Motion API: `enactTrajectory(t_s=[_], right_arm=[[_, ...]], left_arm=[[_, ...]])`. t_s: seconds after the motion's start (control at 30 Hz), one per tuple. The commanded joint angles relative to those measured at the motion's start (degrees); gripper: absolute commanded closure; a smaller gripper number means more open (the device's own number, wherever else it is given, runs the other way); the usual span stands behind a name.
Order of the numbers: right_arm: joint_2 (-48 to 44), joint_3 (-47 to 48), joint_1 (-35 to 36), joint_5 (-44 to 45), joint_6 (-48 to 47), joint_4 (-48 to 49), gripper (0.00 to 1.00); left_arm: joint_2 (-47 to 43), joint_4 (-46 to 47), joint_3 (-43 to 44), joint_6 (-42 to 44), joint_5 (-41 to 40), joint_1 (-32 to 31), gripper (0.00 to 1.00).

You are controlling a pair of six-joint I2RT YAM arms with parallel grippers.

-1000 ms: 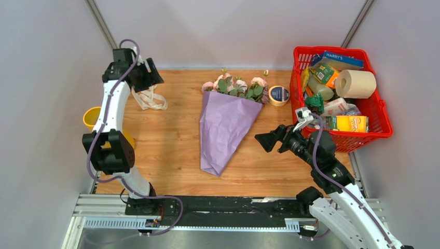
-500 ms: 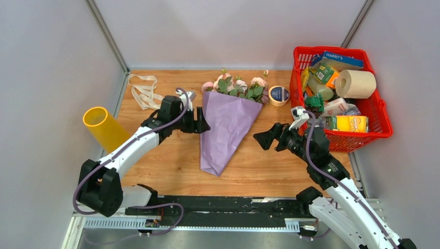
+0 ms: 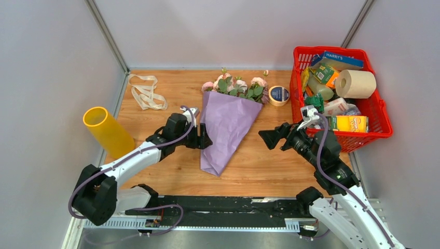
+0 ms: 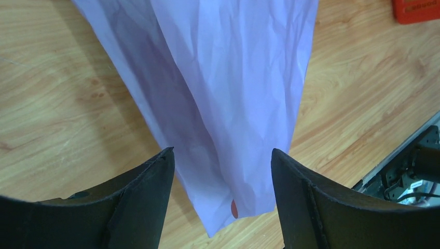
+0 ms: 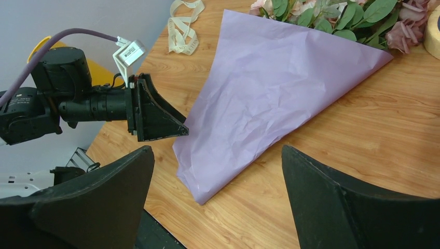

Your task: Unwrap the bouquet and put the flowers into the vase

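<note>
The bouquet [image 3: 227, 129] lies flat mid-table, a lilac paper cone with its tip toward the arms. Pink flowers [image 3: 236, 86] and green leaves stick out at its far end. No ribbon is on it; a cream ribbon [image 3: 147, 92] lies loose at the back left. The yellow vase [image 3: 107, 132] leans at the left table edge. My left gripper [image 3: 204, 137] is open at the cone's left edge, its jaws either side of the paper [image 4: 228, 98] near the tip, not touching it. My right gripper [image 3: 271, 138] is open, a short way right of the cone [image 5: 270, 98].
A red basket [image 3: 381, 127] full of groceries and a paper roll stands at the right. A tape roll [image 3: 279, 95] lies by the flower heads. Grey walls close in the left, back and right. The black rail runs along the near edge.
My left arm swung from the back left corner by the ribbon over to the bouquet's left edge, then slid toward the tip. The right gripper shifted slightly right.
</note>
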Motion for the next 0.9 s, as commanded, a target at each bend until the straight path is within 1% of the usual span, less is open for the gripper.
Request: enactTrajectory(t_s=[0.0,0.17,0.23,0.3,0.47,0.6,0.67,0.7,0.73,0.77,0.8,0.87], right_arm=[[-0.4,2.77,0.16,1.22,-0.95,-0.93,0.04],[-0.14,3.3,0.16,1.75,-1.12,-1.28,0.04],[-0.05,3.48,0.16,2.01,-1.56,-1.46,0.04],[0.04,3.65,0.16,2.53,-1.91,-1.72,0.04],[0.39,4.35,0.16,3.15,-2.09,-1.72,0.04],[1.18,5.76,0.25,4.29,-4.01,-1.9,0.03],[1.71,7.25,0.16,5.96,-5.68,-2.77,0.03],[1.97,7.87,0.16,6.57,-6.3,-2.95,0.03],[2.15,8.39,0.16,7.19,-6.66,-3.13,0.03],[2.32,8.83,0.16,7.54,-6.92,-3.04,0.03],[2.5,9.01,0.16,7.81,-6.92,-3.13,0.02],[2.94,9.28,0.16,7.9,-6.84,-3.04,0.02]], left_arm=[[-0.35,7.37,-1.81,-1.74,2.07,-1.77,0.26],[-0.09,11.76,-3.13,-2.62,4.72,-3.62,0.32],[-0.17,13.69,-3.74,-3.32,5.51,-4.41,0.38],[-0.26,14.84,-4.53,-3.5,5.86,-5.37,0.41],[-0.26,17.65,-5.24,-4.29,6.92,-8.19,0.41],[0.09,23.89,-6.21,-7.18,9.99,-12.92,0.41],[0.7,26.44,-6.38,-8.06,9.56,-16.08,0.4],[1.23,29.14,-6.73,-8.76,8.34,-17.15,0.39],[2.97,33.26,-6.99,-10.16,7.98,-19.51,0.38],[4.12,34.61,-7.0,-10.79,8.32,-20.75,0.38],[7.09,35.75,-6.56,-10.97,8.59,-22.67,0.37],[11.22,36.03,-4.2,-10.27,8.67,-25.93,0.36]])
